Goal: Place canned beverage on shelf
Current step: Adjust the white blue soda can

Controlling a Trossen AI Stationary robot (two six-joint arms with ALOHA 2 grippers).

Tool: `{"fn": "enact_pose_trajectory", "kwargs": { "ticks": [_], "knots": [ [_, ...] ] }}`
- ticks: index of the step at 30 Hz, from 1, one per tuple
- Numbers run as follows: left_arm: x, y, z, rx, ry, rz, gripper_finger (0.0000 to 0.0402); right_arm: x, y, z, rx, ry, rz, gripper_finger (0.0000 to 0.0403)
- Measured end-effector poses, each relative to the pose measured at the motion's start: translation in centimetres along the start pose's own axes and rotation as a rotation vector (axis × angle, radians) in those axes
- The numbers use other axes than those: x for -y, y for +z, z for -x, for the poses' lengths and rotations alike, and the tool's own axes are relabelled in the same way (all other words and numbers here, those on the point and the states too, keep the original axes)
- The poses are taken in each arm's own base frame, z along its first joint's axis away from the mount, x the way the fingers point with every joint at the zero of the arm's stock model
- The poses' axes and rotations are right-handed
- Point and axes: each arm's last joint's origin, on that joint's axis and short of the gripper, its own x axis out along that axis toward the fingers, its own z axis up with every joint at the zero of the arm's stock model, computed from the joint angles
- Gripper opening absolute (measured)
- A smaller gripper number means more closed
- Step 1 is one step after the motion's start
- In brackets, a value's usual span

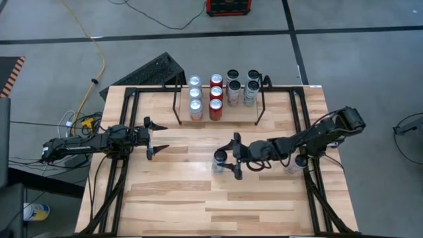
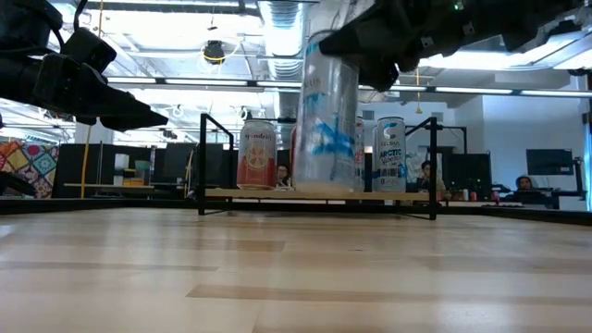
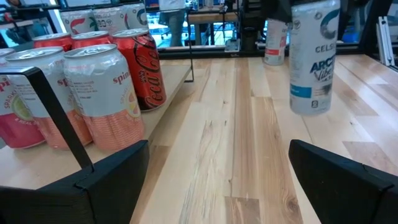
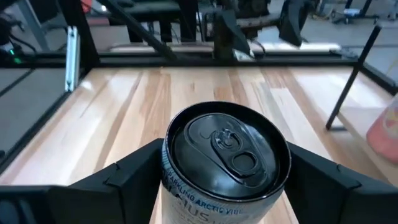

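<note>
- My right pincer point(image 1: 226, 160) sits over the middle of the desk point(image 1: 198, 205), in front of the shelf point(image 1: 218, 121), with the tall white-and-blue can point(image 2: 326, 116) between its two fingers.
- From the right wrist camera, the can top point(image 4: 225, 152) fills the gap, and both dark fingers point(image 4: 134, 171) press against the sides, so I read this as a grasp on the can. The can appears raised off the desk in the low view, though I can't see its base clearly.
- The left pincer point(image 1: 154, 137) waits, released and spread wide, near the shelf's left front corner, well apart from the can.
- The shelf already carries rows of cans: silver ones point(image 1: 195, 106) on the left, red ones point(image 1: 215, 106) in the middle, dark-topped ones point(image 1: 242, 89) to the right.
- Free board seems to be at the front of the right-hand side, just inside the right upright point(image 1: 260, 112); that is where I'd aim.
- To do this well, I'd keep the can upright, carry it clear of the board's front edge, and steer between the red row and the upright.
- I'd let go only once the base rests flat on the board.
</note>
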Motion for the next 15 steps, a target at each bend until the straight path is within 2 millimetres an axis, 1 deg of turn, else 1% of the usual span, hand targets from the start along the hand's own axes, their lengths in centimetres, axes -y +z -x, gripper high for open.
{"fn": "enact_pose_trajectory", "kwargs": {
  "ticks": [3,6,15],
  "knots": [
    [0.0,0.0,0.0,0.0,0.001,0.0,0.0373,0.03,-0.31,0.0,-0.03,-0.004,-0.013,0.0322],
    [0.0,0.0,0.0,0.0,0.001,0.0,0.0373,0.03,-0.35,0.01,-0.036,-0.005,-0.045,0.0322],
    [-0.01,0.01,0.0,0.0,0.001,0.0,0.0373,0.04,-0.54,0.03,-0.059,-0.008,-0.039,0.0323]
  ]
}}
